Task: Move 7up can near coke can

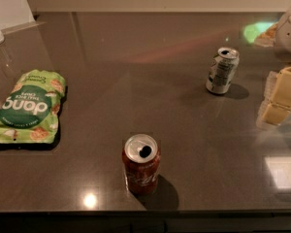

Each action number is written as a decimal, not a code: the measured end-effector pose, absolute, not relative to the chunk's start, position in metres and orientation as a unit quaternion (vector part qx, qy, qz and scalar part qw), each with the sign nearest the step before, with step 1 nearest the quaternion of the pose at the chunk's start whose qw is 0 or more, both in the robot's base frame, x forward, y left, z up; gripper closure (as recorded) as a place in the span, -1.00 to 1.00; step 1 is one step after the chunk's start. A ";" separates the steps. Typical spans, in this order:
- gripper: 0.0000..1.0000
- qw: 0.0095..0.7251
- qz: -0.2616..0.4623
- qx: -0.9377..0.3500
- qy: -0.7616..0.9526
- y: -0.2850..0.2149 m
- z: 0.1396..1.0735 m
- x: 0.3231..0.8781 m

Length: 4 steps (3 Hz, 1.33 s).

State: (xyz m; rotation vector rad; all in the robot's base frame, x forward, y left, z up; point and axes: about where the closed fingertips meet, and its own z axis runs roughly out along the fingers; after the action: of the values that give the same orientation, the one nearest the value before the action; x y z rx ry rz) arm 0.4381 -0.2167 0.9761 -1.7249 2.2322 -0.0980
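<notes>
On the dark desk [136,81], your 7up can [222,71] stands upright near the tool [279,99] at the right edge, not touching it; the tool is fully open.

Dark countertop [136,86], 7up can [222,72], coke can [141,166], green snack bag [28,108], claw [281,96] at right edge

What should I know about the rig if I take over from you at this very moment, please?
The gripper is at the right edge of the view, to the right of the 7up can, apart from it.
The 7up can stands upright, far right on the countertop.
The coke can stands upright near the front edge, well apart from it.
A dang snack bag lies at left.
Done: nothing yet.
Left: grasp the 7up can and set it beside the coke can.
</notes>
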 end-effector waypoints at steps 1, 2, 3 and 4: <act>-1.00 0.159 -0.035 -0.603 0.781 -0.217 0.976 0.438; -1.00 0.179 -0.034 -0.581 0.793 -0.220 0.976 0.456; -1.00 0.211 -0.026 -0.552 0.806 -0.222 0.972 0.490; -1.00 0.246 -0.009 -0.529 0.812 -0.223 0.968 0.526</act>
State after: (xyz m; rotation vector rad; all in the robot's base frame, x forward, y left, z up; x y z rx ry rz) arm 0.5255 -0.2234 0.9680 -1.4438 2.2150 -0.0238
